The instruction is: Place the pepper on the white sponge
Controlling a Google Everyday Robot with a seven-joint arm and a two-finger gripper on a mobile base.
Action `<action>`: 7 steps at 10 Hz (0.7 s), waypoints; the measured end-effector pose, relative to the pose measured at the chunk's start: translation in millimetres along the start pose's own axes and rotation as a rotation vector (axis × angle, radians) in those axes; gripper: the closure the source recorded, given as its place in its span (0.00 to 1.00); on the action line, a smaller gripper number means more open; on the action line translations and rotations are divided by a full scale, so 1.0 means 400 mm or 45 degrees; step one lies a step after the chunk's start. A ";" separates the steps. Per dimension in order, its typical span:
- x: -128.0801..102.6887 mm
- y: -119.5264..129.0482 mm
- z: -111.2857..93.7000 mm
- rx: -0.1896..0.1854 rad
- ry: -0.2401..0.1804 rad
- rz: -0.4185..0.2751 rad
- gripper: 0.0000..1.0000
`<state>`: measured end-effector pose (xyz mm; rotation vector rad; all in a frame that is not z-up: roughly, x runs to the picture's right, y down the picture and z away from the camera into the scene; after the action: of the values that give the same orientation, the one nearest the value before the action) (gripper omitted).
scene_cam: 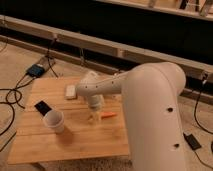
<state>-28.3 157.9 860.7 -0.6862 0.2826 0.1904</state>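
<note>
The pepper (108, 115), slender and orange-red, lies flat on the wooden table (75, 142), right of centre. The white sponge (70, 91) rests near the table's back edge, to the left of the arm. My gripper (94, 110) hangs from the big white arm just left of the pepper's stem end, close above the tabletop. It stands open and holds nothing. The sponge sits about a hand's width back and to the left of the gripper.
A white paper cup (54, 121) stands at the front left, with a black phone (42, 106) lying just behind it. A small pale item (91, 118) sits under the gripper. Cables and a blue box (37, 70) lie on the floor to the left.
</note>
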 end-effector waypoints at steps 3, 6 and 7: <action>-0.010 -0.016 0.037 -0.006 0.026 -0.001 0.35; -0.023 -0.036 0.065 -0.016 0.040 0.007 0.45; -0.024 -0.047 0.070 -0.021 0.045 0.021 0.58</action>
<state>-27.1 160.9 895.6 -0.7042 0.3205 0.1968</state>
